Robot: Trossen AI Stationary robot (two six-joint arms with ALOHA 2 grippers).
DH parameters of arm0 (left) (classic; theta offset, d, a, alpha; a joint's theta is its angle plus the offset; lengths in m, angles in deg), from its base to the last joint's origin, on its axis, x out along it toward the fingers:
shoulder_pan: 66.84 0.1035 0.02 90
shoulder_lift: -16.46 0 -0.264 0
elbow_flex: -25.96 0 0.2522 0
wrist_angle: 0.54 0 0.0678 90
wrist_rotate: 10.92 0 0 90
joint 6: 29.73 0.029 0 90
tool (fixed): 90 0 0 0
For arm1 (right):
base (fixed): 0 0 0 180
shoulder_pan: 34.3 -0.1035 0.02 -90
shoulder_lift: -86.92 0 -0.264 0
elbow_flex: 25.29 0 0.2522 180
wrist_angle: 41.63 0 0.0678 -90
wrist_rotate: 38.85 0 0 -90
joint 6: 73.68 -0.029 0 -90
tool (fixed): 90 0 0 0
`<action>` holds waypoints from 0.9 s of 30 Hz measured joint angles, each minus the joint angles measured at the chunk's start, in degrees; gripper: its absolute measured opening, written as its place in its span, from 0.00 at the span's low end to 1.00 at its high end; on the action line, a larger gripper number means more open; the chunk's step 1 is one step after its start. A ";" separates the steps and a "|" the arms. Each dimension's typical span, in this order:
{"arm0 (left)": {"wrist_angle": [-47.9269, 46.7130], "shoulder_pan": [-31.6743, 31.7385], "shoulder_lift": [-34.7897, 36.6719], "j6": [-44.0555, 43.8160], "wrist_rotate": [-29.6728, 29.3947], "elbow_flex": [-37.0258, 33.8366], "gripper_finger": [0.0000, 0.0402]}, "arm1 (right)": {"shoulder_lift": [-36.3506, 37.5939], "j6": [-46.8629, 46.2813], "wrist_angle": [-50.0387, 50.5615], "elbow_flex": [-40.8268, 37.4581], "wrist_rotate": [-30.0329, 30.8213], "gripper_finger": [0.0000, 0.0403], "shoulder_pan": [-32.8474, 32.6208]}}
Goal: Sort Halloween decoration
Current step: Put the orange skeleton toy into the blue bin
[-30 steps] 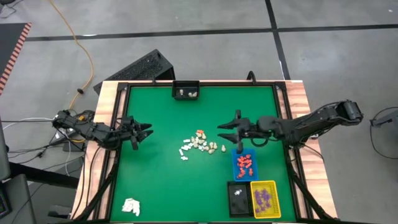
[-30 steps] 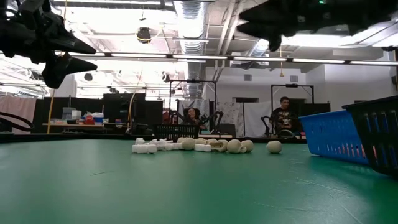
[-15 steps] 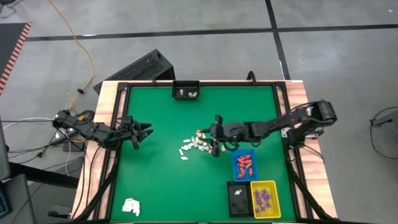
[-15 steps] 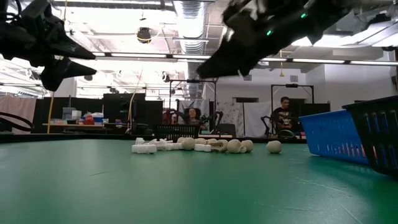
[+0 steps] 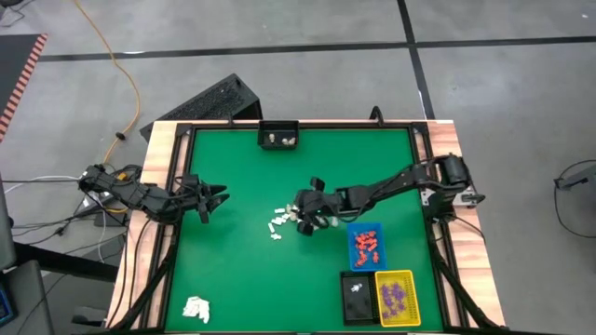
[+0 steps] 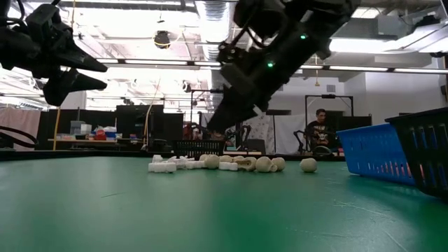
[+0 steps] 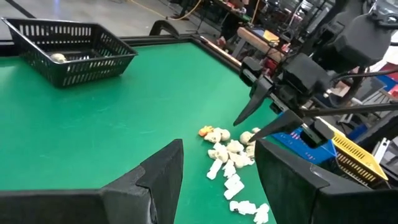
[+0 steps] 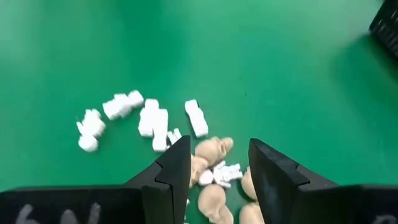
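Observation:
The Halloween decoration is a loose pile [image 5: 291,218] of tiny white and cream figurines lying on the green mat mid-table; the pile [image 8: 186,134] also shows in the right wrist view and the pile [image 6: 224,164] in the low view. My right gripper [image 5: 304,212] hangs open just above the pile's right part, slanting down from the right; its fingers [image 8: 180,165] stand apart over cream pieces without touching them. My left gripper [image 5: 218,195] waits open at the table's left edge, raised.
A blue tray [image 5: 365,244] with orange-red pieces, a black tray [image 5: 355,296] and a yellow tray [image 5: 396,298] with purple pieces stand near right. A black basket [image 5: 278,137] sits at the far edge. A white wad [image 5: 196,309] lies near left.
My right gripper has swung from beside the blue tray toward the table's left and down, tipping its fingers downward, until it hangs over the pile. It has stayed open. The pieces have not moved.

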 joint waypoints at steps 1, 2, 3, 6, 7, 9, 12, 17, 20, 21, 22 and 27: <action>-0.10 0.00 0.00 -0.03 0.01 0.00 0.47 | -0.47 0.75 0.37 0.87 -0.13 0.40 0.00; -0.20 0.01 0.00 -0.05 -0.01 0.00 0.47 | -0.76 1.54 0.54 1.49 -0.23 0.40 0.00; -0.31 0.00 0.00 -0.05 -0.01 0.00 0.47 | -1.06 2.40 0.79 1.92 -0.23 0.40 0.00; -0.61 0.00 0.00 -0.01 -0.03 0.00 0.47 | -1.21 4.74 0.42 2.68 -0.25 0.39 0.06; -0.58 0.01 0.00 0.00 -0.04 0.00 0.47 | -1.21 5.56 0.42 2.78 -0.25 0.39 0.28; -0.58 0.00 0.00 0.06 -0.21 0.00 0.47 | -1.21 6.65 0.16 2.82 -0.66 0.38 0.63; -0.55 0.01 0.00 0.12 -0.45 0.00 0.47 | -1.21 7.52 -0.69 2.82 -2.61 0.36 1.41; -0.53 0.00 0.00 0.15 -0.60 0.00 0.47 | -1.23 8.36 -2.45 2.82 -5.14 0.34 2.40; -0.53 0.00 0.00 0.15 -0.62 0.00 0.47 | -1.25 8.35 -3.79 2.82 -5.24 0.34 2.60; -0.53 0.00 0.00 0.11 -0.63 0.00 0.47 | -1.25 8.34 -4.07 2.82 -5.25 0.34 2.60; -0.53 0.00 0.00 0.02 -0.63 0.00 0.47 | -1.25 8.34 -4.27 2.82 -5.25 0.34 2.61; -0.53 0.00 0.00 -1.05 -0.63 0.00 0.47 | -1.25 8.34 -4.27 2.82 -5.25 0.34 2.60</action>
